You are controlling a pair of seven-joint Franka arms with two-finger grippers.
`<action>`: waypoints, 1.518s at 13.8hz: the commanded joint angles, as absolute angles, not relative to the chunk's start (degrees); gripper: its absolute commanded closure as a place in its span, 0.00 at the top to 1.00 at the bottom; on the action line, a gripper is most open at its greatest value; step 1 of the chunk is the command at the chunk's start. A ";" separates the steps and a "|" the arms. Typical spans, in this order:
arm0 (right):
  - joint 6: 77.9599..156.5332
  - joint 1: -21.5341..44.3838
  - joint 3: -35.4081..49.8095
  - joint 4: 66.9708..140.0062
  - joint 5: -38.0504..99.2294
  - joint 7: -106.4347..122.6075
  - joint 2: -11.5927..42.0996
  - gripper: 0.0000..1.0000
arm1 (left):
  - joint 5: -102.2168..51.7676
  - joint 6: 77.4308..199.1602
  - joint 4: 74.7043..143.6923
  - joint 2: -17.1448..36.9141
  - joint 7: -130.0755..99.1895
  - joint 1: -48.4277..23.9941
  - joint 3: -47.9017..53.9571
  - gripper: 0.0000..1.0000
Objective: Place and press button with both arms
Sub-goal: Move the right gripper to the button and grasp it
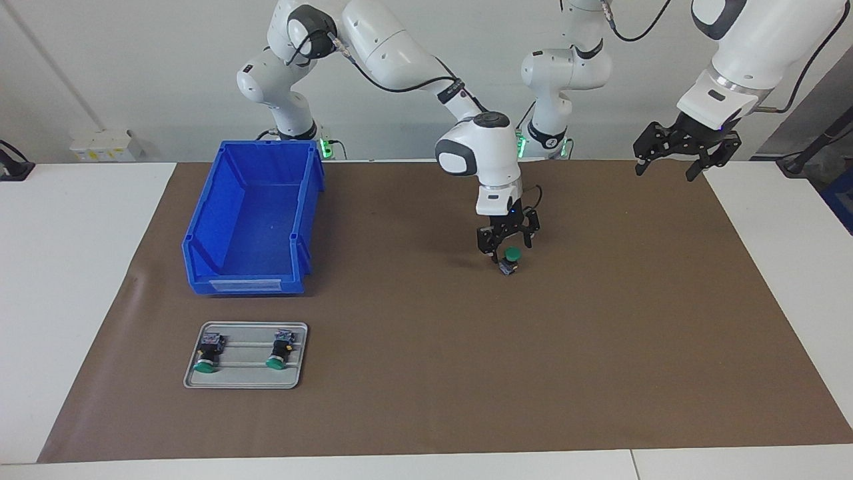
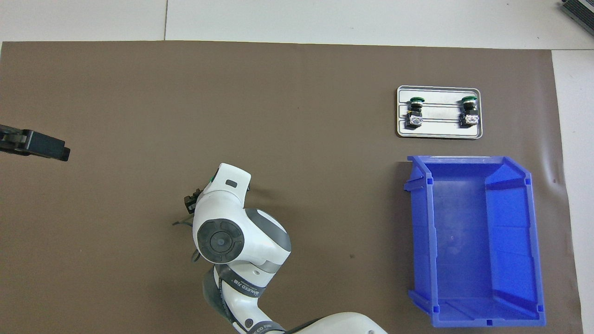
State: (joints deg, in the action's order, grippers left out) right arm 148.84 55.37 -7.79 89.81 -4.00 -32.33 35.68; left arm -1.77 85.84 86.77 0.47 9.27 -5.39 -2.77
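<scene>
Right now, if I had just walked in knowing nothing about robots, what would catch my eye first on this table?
Probably the right arm's pincer, low over the middle of the brown mat, its fingers open around a small green-capped button. Next, the big blue bin toward the right arm's end, with a grey tray farther from the robots carrying two more buttons. The left arm's pincer waits, raised and open, at its own end.
</scene>
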 commanded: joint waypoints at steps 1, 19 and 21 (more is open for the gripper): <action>149.50 55.37 -7.73 89.38 -5.27 -32.61 36.21 1.00 | -1.23 86.75 89.12 -1.41 9.14 -4.75 -2.29 1.00; 144.06 57.57 -8.52 88.33 -8.70 -33.66 36.12 0.00 | -1.23 86.75 89.12 -1.41 9.14 -4.75 -2.29 1.00; 141.69 57.31 -8.53 86.58 -8.79 -34.89 36.04 0.00 | -1.23 86.75 89.12 -1.41 9.14 -4.83 -2.29 1.00</action>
